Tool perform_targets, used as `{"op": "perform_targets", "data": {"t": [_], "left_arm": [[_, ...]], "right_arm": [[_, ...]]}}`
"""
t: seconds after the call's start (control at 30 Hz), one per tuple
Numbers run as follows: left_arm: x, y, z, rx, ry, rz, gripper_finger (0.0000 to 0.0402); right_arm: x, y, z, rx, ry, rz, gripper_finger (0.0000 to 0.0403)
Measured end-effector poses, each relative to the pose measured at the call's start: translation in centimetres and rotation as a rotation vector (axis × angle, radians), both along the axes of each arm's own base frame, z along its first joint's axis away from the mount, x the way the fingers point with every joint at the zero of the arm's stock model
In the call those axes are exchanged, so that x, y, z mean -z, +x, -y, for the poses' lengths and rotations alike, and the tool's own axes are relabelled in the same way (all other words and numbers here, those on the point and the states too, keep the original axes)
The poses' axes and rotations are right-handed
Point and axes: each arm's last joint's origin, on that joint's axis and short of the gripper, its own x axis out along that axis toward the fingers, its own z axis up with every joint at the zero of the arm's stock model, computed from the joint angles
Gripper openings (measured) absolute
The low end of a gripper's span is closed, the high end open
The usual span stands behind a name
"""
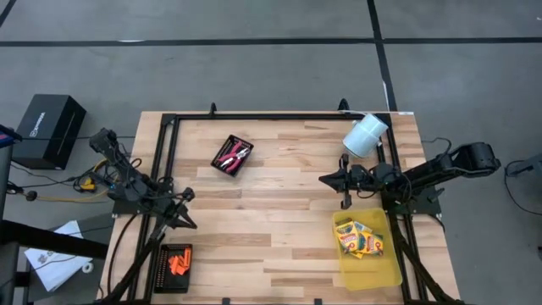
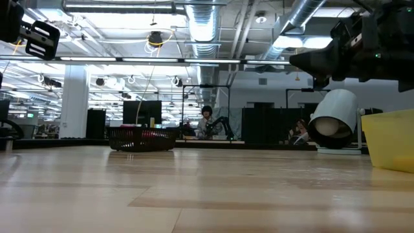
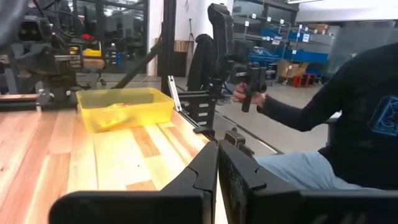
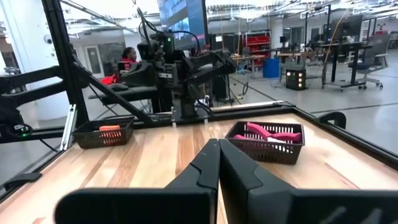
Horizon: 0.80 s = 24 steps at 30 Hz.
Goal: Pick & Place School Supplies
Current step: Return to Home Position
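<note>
High view showed the left arm (image 1: 127,176) and right arm (image 1: 436,168) folded at opposite table (image 1: 279,241) edges — left gripper (image 1: 187,195) and right gripper (image 1: 325,179) both pinched together, empty.

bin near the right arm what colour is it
Translucent yellow; the bin shows best in the high view.
</note>
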Motion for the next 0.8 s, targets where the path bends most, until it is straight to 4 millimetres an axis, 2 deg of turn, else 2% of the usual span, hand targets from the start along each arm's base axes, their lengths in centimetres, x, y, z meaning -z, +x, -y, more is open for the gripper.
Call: {"op": "perform_targets", "data": {"t": [0.47,0.57,0.8], "left_arm": [[-0.2,-0.1,-0.1,-0.003,-0.013,0.013,0.0008],[-0.4,-0.2,-0.2,-0.003,-0.034,0.033,0.0008],[-1.4,-0.4,-1.1,-0.052,-0.115,0.118,0.0008]], "right_arm": [[1.5,0.0,0.0,0.003,0.0,-0.152,0.0],[2.1,-0.3,0.0,0.001,-0.001,-0.245,0.0],[0.8,-1.9,0.0,0.002,-0.001,-0.237,0.0]]}}
